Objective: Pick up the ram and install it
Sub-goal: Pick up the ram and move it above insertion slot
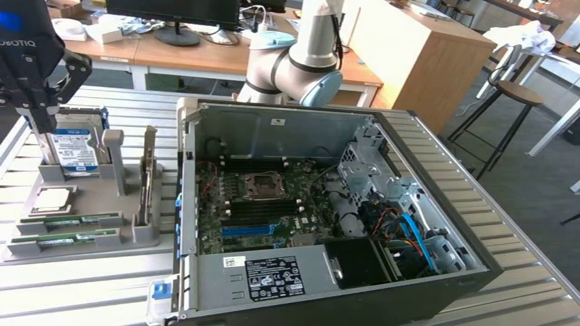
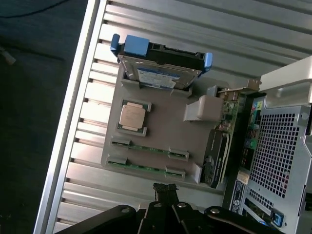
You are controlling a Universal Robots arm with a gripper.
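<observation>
Exterior view: the gripper point(image 1: 42, 125) hangs high over the near end of a grey tray point(image 1: 91, 252), its tip showing in front of an upright hard drive point(image 1: 73, 149). Its claw is pressed together and grips nothing.

Two ram sticks lie on the tray, at the end nearest this camera, to the exterior view's left of the open computer case point(image 1: 272, 129). The first ram stick point(image 1: 70, 221) and the second ram stick point(image 1: 64, 239) lie parallel, one just beside the other. Each is a long, thin green strip, and both its ends are seated in grey brackets of the tray. A paler patch shows near the middle of each.

Both sticks are well apart from the gripper. A square processor chip point(image 1: 50, 198) lies on the tray between them and the hard drive. A tall card point(image 1: 148, 176) stands on edge along the side of the tray that faces the case. Inside the case lies the motherboard point(image 1: 263, 204), with a long blue slot point(image 1: 249, 229).

In the wrist view the gripper point(image 2: 165, 187) shows as one dark block by the second ram stick point(image 2: 146, 168). The first ram stick point(image 2: 148, 147) lies just beyond it. The tray rests on a slatted metal table point(image 2: 195, 29).
</observation>
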